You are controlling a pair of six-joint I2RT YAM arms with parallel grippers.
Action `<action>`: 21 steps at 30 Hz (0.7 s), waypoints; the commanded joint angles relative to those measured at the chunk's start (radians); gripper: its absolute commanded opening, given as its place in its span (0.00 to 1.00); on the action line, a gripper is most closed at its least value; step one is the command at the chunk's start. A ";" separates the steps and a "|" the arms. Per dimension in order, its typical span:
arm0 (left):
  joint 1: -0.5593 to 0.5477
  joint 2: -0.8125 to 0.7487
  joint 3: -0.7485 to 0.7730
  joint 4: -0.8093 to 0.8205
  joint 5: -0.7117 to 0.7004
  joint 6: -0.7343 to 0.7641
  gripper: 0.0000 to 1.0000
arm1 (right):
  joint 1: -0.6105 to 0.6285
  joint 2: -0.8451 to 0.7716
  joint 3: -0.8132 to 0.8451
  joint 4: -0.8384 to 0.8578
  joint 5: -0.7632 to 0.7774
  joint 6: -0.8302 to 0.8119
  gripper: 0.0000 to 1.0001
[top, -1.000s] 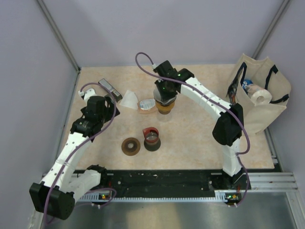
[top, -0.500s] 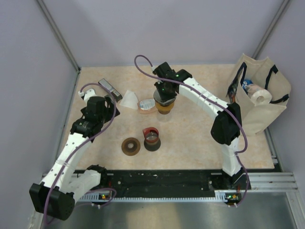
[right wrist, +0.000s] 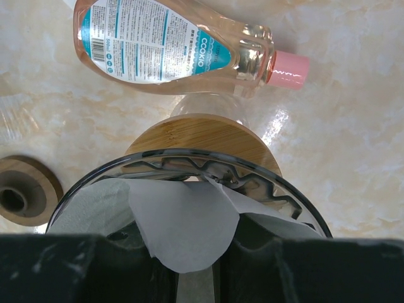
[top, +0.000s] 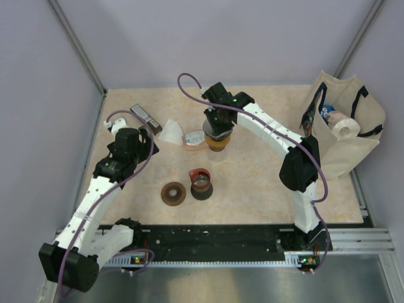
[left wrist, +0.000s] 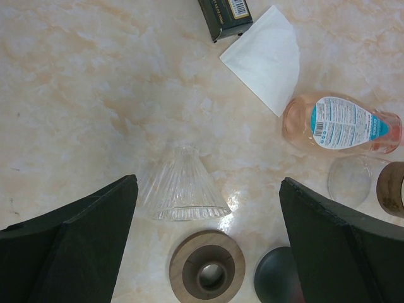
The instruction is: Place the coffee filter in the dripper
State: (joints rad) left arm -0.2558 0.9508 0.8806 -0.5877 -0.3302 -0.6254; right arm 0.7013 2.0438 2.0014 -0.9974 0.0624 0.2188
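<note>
The dripper (top: 218,141) is a clear glass cone in a wooden collar (right wrist: 196,136), standing at the table's middle back. My right gripper (top: 216,126) reaches down into it from above. In the right wrist view its fingers are shut on the white coffee filter (right wrist: 183,224), which sits inside the dripper's rim (right wrist: 252,170), with one flap folded over towards the camera. My left gripper (top: 129,142) hovers open over the left of the table, holding nothing. In its own view the jaws stand wide apart above a ribbed clear glass cone (left wrist: 183,189).
A second white filter (top: 169,132) and a pink soap bottle (top: 194,138) lie left of the dripper, with a dark box (top: 142,115) further left. A wooden ring (top: 173,193) and a dark red-rimmed piece (top: 201,183) sit nearer. A canvas bag (top: 344,129) stands at the right.
The right gripper has shifted very slightly over the dripper, still holding the filter. The left arm has not moved.
</note>
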 commanded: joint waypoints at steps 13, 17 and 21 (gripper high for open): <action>0.006 -0.043 -0.005 0.034 0.011 0.010 0.99 | 0.009 -0.033 -0.009 0.025 -0.009 0.025 0.21; 0.006 -0.053 -0.009 0.037 0.013 0.010 0.99 | 0.003 -0.037 -0.062 0.057 -0.035 0.034 0.21; 0.006 -0.052 -0.011 0.038 0.016 0.012 0.99 | 0.000 -0.042 -0.096 0.077 -0.050 0.034 0.21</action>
State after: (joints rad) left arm -0.2554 0.9142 0.8742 -0.5850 -0.3199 -0.6254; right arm 0.6991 2.0182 1.9488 -0.9459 0.0536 0.2314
